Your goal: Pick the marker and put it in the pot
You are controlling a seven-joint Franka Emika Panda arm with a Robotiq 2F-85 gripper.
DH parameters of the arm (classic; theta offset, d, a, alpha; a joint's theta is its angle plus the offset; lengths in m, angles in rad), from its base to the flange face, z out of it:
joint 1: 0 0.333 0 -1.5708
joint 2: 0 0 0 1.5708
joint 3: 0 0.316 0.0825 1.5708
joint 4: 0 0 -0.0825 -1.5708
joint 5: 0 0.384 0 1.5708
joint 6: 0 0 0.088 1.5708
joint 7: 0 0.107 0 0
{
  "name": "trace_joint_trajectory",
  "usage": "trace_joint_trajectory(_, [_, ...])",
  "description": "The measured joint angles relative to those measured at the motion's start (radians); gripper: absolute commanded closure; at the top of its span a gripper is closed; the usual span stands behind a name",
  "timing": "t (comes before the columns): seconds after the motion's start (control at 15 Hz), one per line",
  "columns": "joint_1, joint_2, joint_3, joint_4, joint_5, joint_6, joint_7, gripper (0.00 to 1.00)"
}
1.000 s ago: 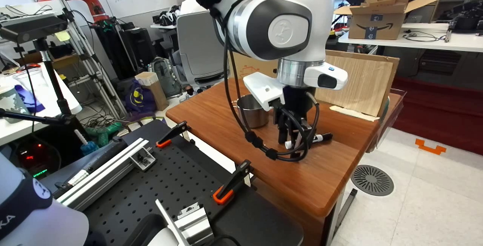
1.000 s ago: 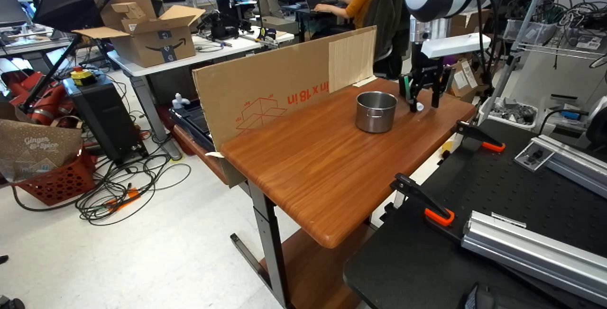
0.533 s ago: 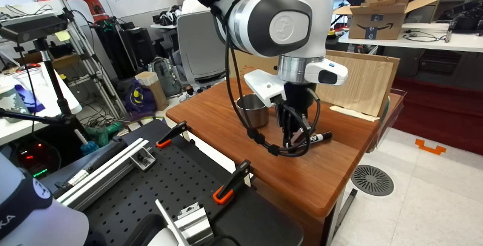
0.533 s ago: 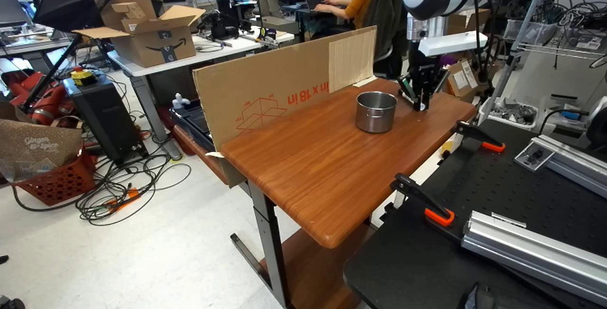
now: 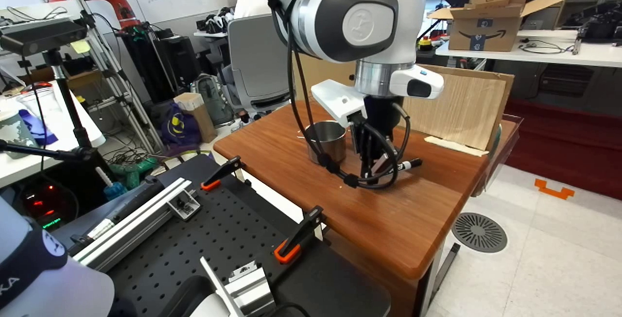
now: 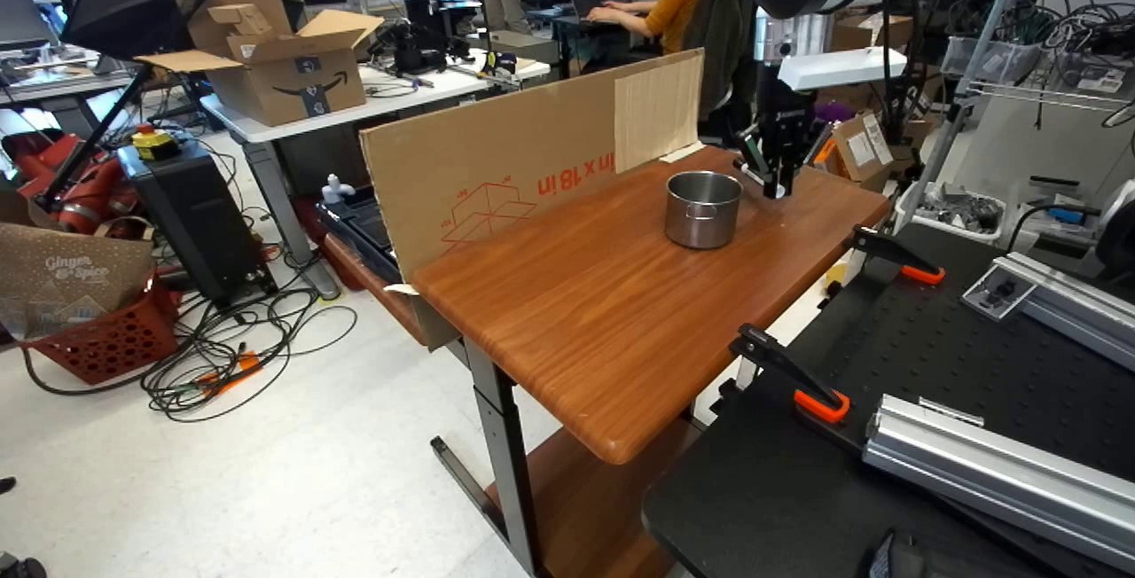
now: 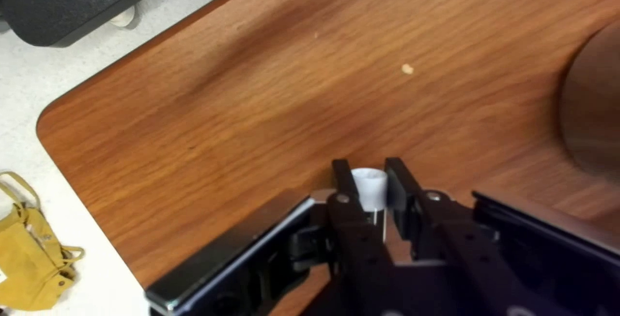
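The gripper (image 7: pixel 369 173) is shut on the marker (image 7: pixel 372 190), whose white end sits between its fingertips in the wrist view. In an exterior view the marker's black end and white band (image 5: pixel 406 166) stick out behind the gripper, slanting slightly. It seems a little above the table, though the gap is hard to judge. The shiny metal pot (image 6: pixel 700 222) stands upright on the wooden table, close beside the gripper. Part of the pot (image 7: pixel 595 107) shows at the right edge of the wrist view. Hanging cables partly cover the pot (image 5: pixel 326 148) and the fingers in an exterior view.
A cardboard panel (image 6: pixel 505 175) with a plywood piece (image 6: pixel 658 113) stands along the far side of the wooden table (image 6: pixel 567 330). Black clamps (image 5: pixel 297 237) with orange ends sit on the perforated black board (image 5: pixel 228 239) alongside. A tiny pale crumb (image 7: pixel 407 69) lies on the tabletop.
The fingers have come together on the marker's white end. Since then the arm has risen slightly, and the marker has moved up with it. The pot has stayed put.
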Motion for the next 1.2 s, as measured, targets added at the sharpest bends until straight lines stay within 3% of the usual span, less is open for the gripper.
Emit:
trace_joint_trajectory(0.27, [-0.013, -0.093, 0.023, 0.0, 0.057, -0.092, -0.075, 0.95])
trace_joint_trajectory(0.67, [-0.023, -0.24, 0.03, -0.001, 0.13, -0.325, -0.178, 0.95])
trace_joint_trajectory(1.2, [0.001, -0.257, 0.07, -0.034, 0.131, -0.483, -0.192, 0.95])
